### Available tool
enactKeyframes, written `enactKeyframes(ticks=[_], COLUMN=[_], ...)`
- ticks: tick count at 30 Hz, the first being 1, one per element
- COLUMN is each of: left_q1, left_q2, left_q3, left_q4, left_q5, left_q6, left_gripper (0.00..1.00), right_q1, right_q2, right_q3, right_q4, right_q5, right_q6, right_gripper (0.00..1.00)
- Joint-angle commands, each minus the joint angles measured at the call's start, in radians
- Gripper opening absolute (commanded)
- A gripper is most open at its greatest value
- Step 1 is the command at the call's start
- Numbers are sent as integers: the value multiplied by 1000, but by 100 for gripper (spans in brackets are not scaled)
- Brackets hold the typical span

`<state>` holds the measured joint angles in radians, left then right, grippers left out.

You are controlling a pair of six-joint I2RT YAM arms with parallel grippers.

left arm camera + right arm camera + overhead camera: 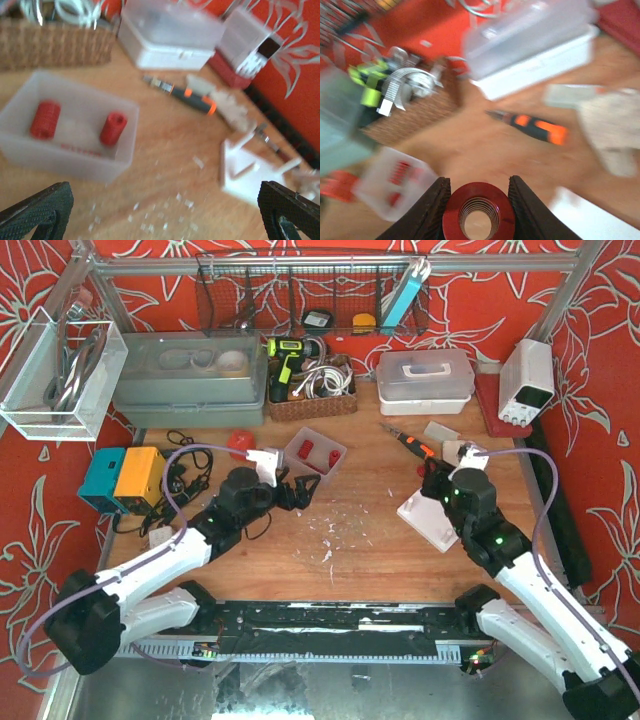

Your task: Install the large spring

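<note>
The right tool pinches the large red spring end-on near the white fixture, at three o'clock on the tabletop. The round coil could squirt sideways or miss its seat. The left tool gapes wide, empty.

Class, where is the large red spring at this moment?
In the right wrist view, the large red spring sits bottom centre, clamped in the right gripper, above the wooden table, with the orange-handled screwdriver beyond it.
</note>
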<state>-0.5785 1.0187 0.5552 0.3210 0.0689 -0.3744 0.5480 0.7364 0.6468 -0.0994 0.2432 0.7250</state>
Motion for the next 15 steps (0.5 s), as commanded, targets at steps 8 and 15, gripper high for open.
enactKeyframes(ticks=[8,15], left_q1=[-95,-96], left_q2=[146,174], left_q3=[-71,-108], left_q4=[9,111], left_q5=[-32,53], left_q6=[14,7], left_gripper=[100,100], right_q1=[0,16], right_q2=[-148,-200], right_q3=[49,-64], right_q4=[-737,-740], right_q5=[341,270], right_q6=[-49,90], right_gripper=[0,0])
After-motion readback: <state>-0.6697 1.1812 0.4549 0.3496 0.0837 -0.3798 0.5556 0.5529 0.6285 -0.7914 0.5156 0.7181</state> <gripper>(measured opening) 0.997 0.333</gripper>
